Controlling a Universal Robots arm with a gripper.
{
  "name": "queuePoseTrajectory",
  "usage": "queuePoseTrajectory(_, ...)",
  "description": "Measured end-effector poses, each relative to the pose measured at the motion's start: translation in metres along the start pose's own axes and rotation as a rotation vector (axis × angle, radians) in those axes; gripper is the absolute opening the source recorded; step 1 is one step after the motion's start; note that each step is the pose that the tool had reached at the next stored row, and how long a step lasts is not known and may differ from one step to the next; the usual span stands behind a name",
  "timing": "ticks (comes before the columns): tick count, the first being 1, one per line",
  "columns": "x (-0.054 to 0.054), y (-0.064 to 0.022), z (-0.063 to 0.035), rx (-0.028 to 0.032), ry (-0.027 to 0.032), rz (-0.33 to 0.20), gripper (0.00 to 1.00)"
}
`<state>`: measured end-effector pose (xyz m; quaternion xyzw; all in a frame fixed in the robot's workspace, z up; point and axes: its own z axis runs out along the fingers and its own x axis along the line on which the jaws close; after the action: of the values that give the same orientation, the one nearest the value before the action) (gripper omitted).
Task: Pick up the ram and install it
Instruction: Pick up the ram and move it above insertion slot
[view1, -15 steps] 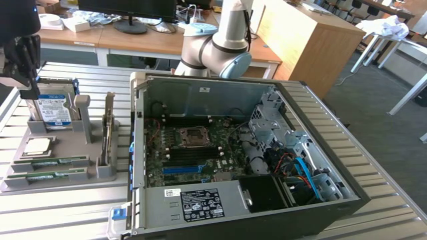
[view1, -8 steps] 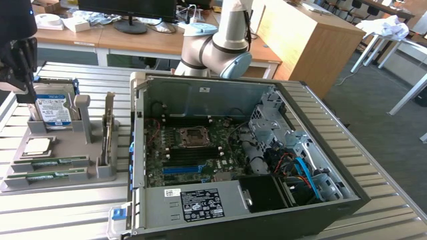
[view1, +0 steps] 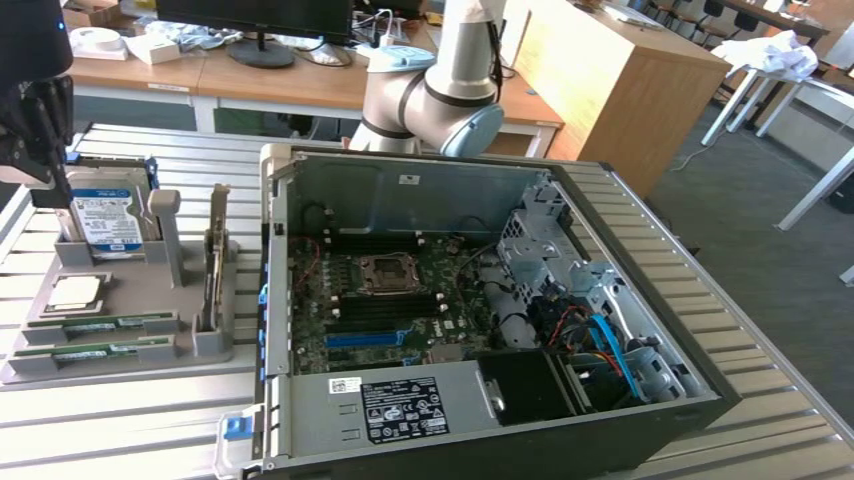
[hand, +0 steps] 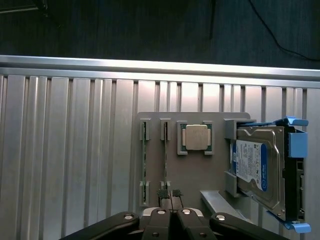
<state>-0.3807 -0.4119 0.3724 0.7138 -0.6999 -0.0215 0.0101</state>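
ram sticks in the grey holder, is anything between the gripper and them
Nothing visible does. The shut gripper hangs over the grey holder, tips well above the ram stick next to the processor, with nothing lying across it. The hard drive sits beyond the processor.

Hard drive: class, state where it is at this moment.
The hard drive stands on edge in the grey tray, just beyond the processor, on the exterior view's left of the open PC case.
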Motion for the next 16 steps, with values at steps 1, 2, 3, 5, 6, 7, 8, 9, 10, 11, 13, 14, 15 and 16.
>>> queuePoseTrajectory(1, 0.0000, 0.0000, 0.0000, 0.0000, 0.0000, 0.000, 0.10)
queuePoseTrajectory(2, 0.0001, 0.0000, 0.0000, 0.0000, 0.0000, 0.000, 0.10)
queuePoseTrajectory(3, 0.0003, 0.0000, 0.0000, -0.0001, 0.0001, 0.000, 0.10)
queuePoseTrajectory(5, 0.0005, 0.0000, 0.0000, 0.0000, 0.0000, 0.000, 0.11)
queuePoseTrajectory(6, 0.0007, 0.0000, 0.0000, 0.0000, 0.0000, 0.000, 0.16)
queuePoseTrajectory(7, 0.0008, 0.0000, 0.0000, 0.0000, 0.0000, 0.000, 0.23)
queuePoseTrajectory(8, 0.0008, 0.0000, 0.0000, 0.0000, 0.0000, 0.000, 0.23)
queuePoseTrajectory(9, 0.0008, 0.0000, 0.0000, 0.0000, 0.0000, 0.000, 0.30)
queuePoseTrajectory(10, 0.0009, 0.0000, 0.0000, 0.0000, 0.0000, 0.000, 0.30)
queuePoseTrajectory(11, 0.0009, 0.0000, 0.0000, 0.0000, 0.0000, 0.000, 0.30)
queuePoseTrajectory(13, 0.0009, 0.0000, 0.0000, 0.0000, 0.0000, 0.000, 0.30)
queuePoseTrajectory(14, 0.0009, 0.0000, 0.0000, 0.0000, -0.0001, 0.000, 0.30)
queuePoseTrajectory(15, 0.0009, 0.0000, 0.0000, -0.0001, 0.0000, 0.000, 0.30)
queuePoseTrajectory(16, 0.0009, 0.0001, 0.0002, -0.0001, 0.0001, 0.000, 0.30)
